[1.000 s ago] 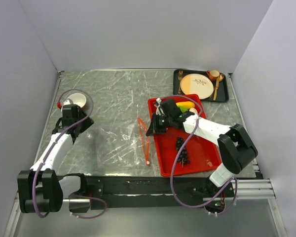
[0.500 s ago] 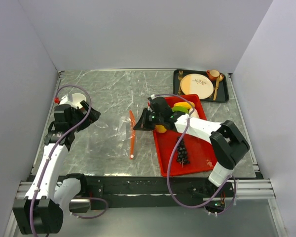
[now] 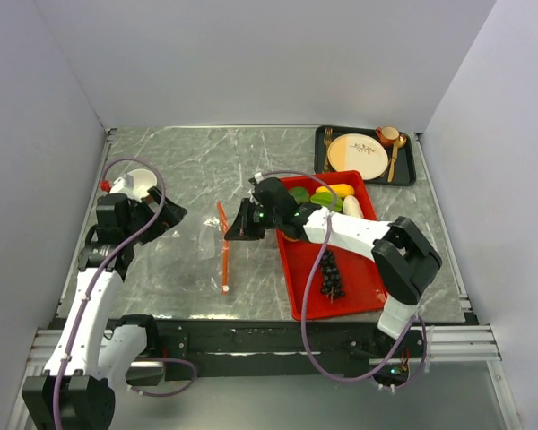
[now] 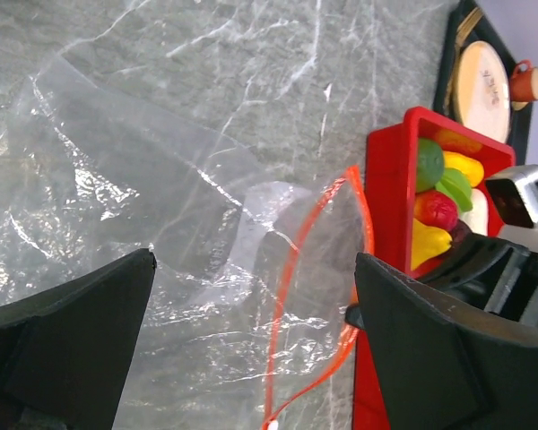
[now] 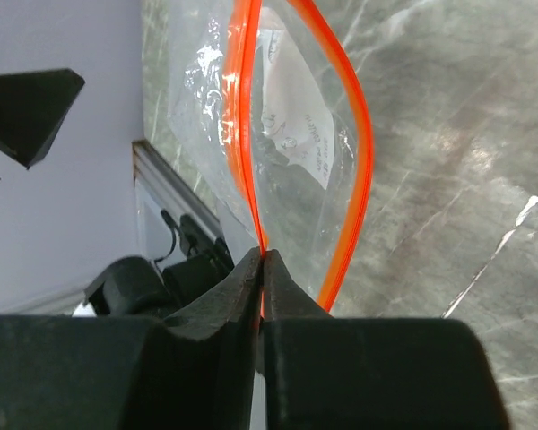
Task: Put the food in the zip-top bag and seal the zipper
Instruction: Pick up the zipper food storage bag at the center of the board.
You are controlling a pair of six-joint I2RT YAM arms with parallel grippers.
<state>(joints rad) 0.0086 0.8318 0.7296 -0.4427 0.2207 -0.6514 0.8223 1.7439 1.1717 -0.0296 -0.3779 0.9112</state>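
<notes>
Top view, left hand (image 3: 164,221): spread wide, holding nothing, over the counter (image 3: 206,161) just left of the zip-top bag (image 3: 195,240).
Top view, right hand (image 3: 233,230): pressed together on the zipper (image 3: 223,255), reaching leftward off the red tray (image 3: 369,279).
Top view, zip-top bag: clear and floppy, lying on the counter between the two hands, with the orange-red strip along its right edge, running near to far.
Top view, food (image 3: 323,199): heaped at the far end of the red tray, grapes (image 3: 331,278) apart toward the near end; all outside the bag.
Top view, surroundings: dark tray (image 3: 411,172) with cream plate (image 3: 357,154) at the far right corner; white bowl (image 3: 139,184) at far left, behind the left hand.
Left wrist, fingers (image 4: 67,345): far apart, dark and close to the lens, crumpled plastic lying beyond and between them.
Left wrist, zipper: parted into a narrow loop beside the red tray's edge, with green, yellow and red pieces in the tray.
Right wrist, fingertips (image 5: 238,287): closed on one side of the orange-red strip, the other side bowed away, mouth open; white label (image 5: 296,116) seen through the plastic.
</notes>
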